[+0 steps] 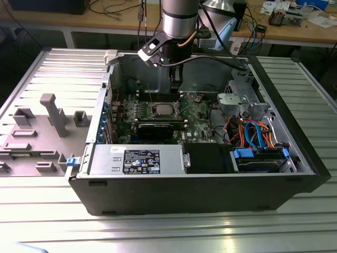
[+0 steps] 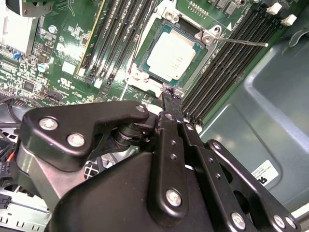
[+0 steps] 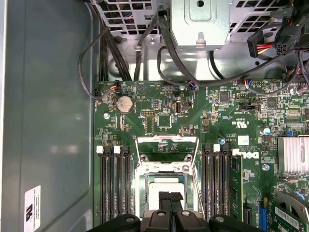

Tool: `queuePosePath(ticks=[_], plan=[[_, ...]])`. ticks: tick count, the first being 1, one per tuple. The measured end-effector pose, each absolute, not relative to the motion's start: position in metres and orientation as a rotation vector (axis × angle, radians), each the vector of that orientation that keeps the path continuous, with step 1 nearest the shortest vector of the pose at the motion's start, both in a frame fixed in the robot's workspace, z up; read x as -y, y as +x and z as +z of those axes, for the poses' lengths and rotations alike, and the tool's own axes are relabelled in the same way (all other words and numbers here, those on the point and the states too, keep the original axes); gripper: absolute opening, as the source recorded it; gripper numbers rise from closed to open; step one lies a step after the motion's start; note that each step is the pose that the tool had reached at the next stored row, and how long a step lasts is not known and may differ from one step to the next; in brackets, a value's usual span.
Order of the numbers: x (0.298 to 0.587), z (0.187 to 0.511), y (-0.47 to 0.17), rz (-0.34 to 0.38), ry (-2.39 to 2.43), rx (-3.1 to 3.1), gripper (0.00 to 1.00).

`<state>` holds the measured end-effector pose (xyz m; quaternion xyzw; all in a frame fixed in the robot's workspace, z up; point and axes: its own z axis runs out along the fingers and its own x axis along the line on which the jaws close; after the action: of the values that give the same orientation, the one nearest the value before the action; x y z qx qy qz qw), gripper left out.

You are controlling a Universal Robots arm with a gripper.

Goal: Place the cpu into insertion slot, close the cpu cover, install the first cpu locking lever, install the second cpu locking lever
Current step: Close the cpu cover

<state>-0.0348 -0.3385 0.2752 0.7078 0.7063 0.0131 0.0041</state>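
Second wrist view shows the gripper point(image 2: 170, 93) pressed together beside the cpu point(image 2: 170, 57) in the insertion slot point(image 2: 206, 36).

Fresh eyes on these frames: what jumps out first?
An open computer case lies on the ribbed metal table in the exterior view, the arm reaching down into it. In the second wrist view the silver cpu sits in the insertion slot, the black hand shut just beside its rim.

No print on the black label point(image 1: 141, 161) is legible.
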Motion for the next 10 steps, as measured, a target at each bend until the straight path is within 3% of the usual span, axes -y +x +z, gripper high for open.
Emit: queuePosePath(ticks=[10], plan=[[0.3385,0.2752,-0.0325,0.041,2.218,-2.213,0.11]])
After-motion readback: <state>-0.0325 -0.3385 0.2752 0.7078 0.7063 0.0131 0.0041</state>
